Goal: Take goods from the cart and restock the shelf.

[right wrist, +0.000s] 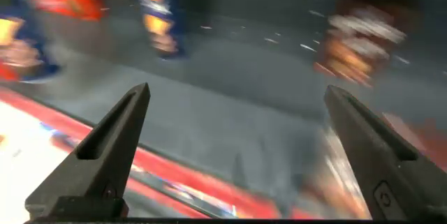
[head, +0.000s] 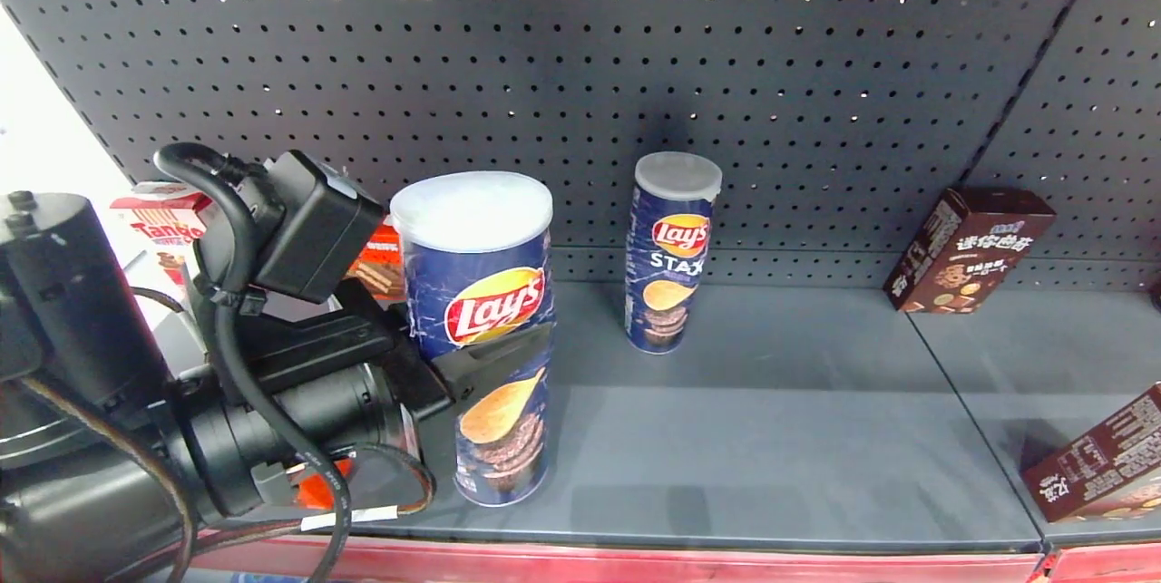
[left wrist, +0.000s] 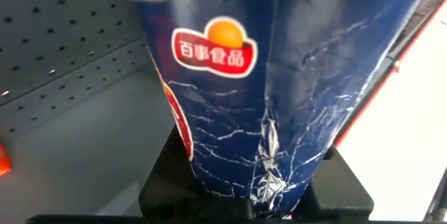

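The left hand point(head: 472, 354) is at the lower left of the head view, pinching a blue chip can point(head: 476, 293) round its middle. One dark finger point(head: 494, 349) crosses the front of the can and the other is hidden behind it. The can stands upright near the shelf's point(head: 771, 438) red front edge. Whether its base touches the shelf I cannot tell. In the left wrist view the can's blue wrap is creased where the fingers press it.

A second can point(head: 669, 257) of the same kind, white lid on, stands upright at the frame's centre. It is farther back on the shelf, close to the pegboard point(head: 635, 66) and well apart from the held one.

Left of the held can and behind the arm are red boxes point(head: 168, 220), partly hidden. At the right a brown box point(head: 966, 249) stands tilted against the pegboard, and another brown box point(head: 1102, 461) is cut off by the lower right edge.

The right hand point(right wrist: 237, 90) has its fingers point(right wrist: 112, 147) spread wide with nothing between them. In its blurred wrist view it is above the shelf's red front edge.
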